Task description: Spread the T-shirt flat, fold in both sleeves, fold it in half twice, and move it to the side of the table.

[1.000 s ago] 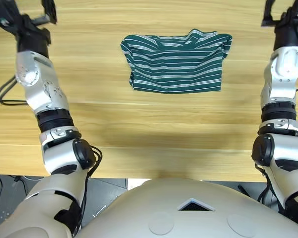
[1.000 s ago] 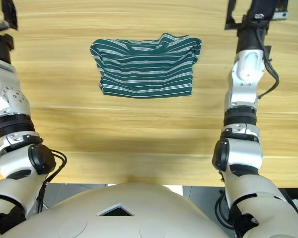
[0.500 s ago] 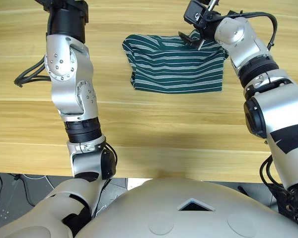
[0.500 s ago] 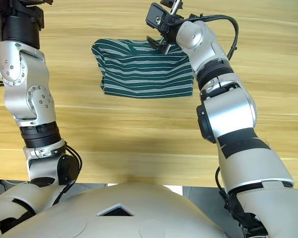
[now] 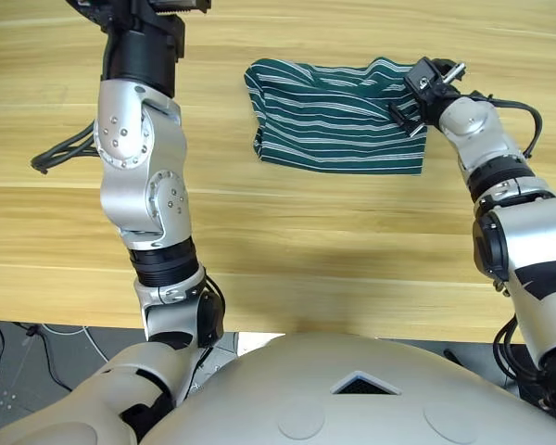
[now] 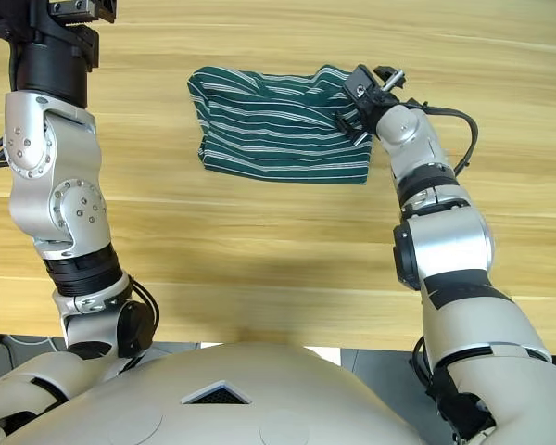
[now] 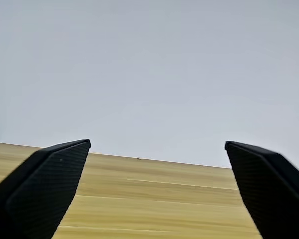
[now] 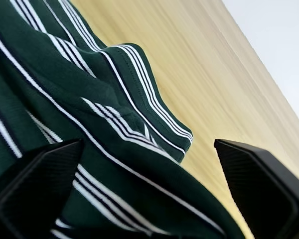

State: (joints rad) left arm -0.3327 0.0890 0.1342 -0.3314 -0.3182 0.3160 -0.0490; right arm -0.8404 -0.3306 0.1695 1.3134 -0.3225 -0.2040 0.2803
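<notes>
**At the far middle of the table, open jaws are moving over the shirt's right edge**

On the wooden table [image 5: 259,241], the T-shirt [image 5: 338,116] is lying as a folded, striped rectangle, far from the robot and a little right of centre. Its long axis is running left to right across the table. The collar is bulging at the far edge, toward the right corner, and the near edge is lying straight.

The right gripper [image 5: 406,119] is moving over the shirt's right border with its jaws spread wide, and cloth is showing between them in the right wrist view; nothing is being held. The left gripper [image 7: 154,199] is raised high over the table's left side, also wide open and empty, and is facing the far wall.

The shirt is looking partly folded already, so the step in hand is probably a pinch on this right edge, for a further half-fold or for a slide to the side. Doing it well is meaning catching every layer at the border, not just the top ply or the loose collar. It is also meaning lifting low, so the stack is not fanning open.
</notes>
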